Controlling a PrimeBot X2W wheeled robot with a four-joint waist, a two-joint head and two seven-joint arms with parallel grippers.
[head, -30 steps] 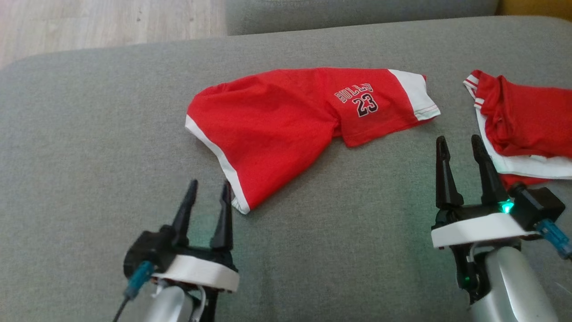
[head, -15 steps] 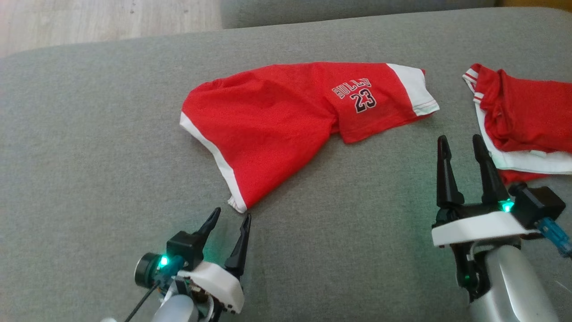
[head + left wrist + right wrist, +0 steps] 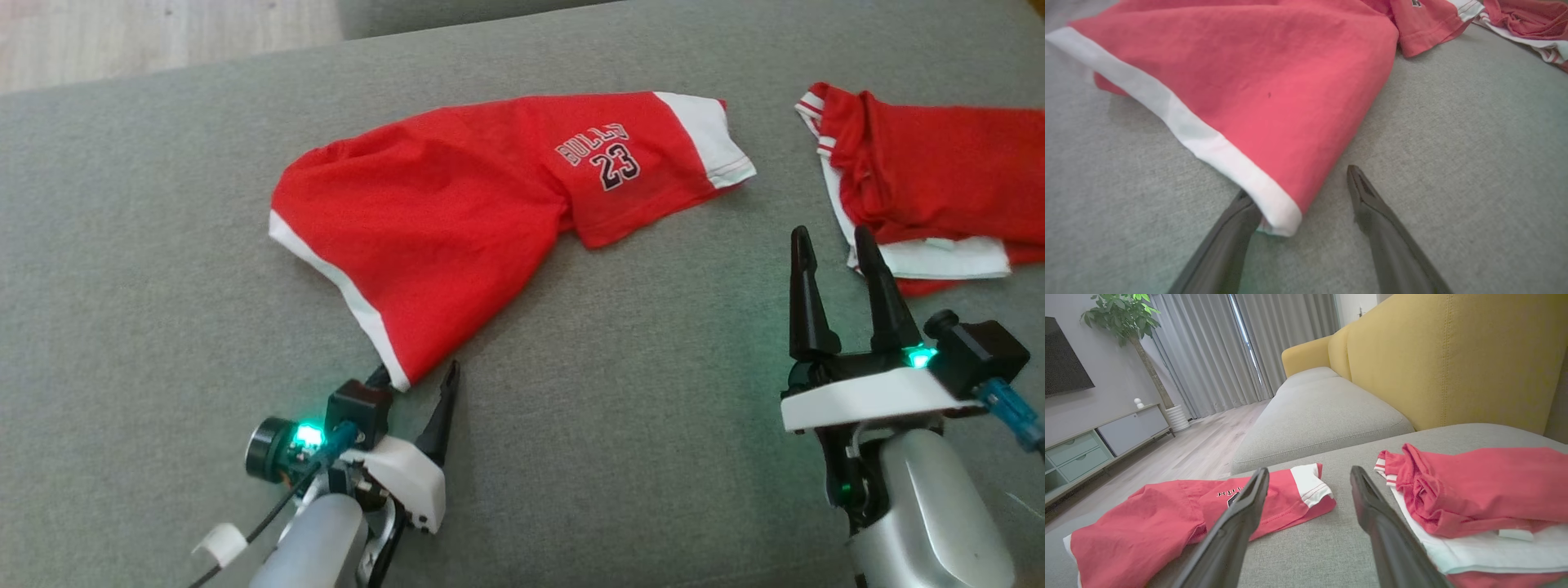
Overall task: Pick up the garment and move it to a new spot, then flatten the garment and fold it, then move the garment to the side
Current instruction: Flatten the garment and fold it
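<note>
A hem corner of the red shorts (image 3: 433, 220) is being straddled by the left gripper (image 3: 416, 374), jaws apart; the right gripper (image 3: 830, 234) is being held open, empty. Lifting, flattening and folding all appear outstanding.

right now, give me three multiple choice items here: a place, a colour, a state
1. The red shorts' near hem corner lies: A between the left gripper's fingers; B under the right gripper; C off the grey cushion.
2. The shorts' hem band is: A black; B white; C yellow.
3. Right gripper's fingers: A shut on the shorts; B shut on nothing; C open, empty.
Answers: 1 A, the fingers straddle it. 2 B, a white strip edges the red cloth. 3 C, a gap shows between them.
</note>
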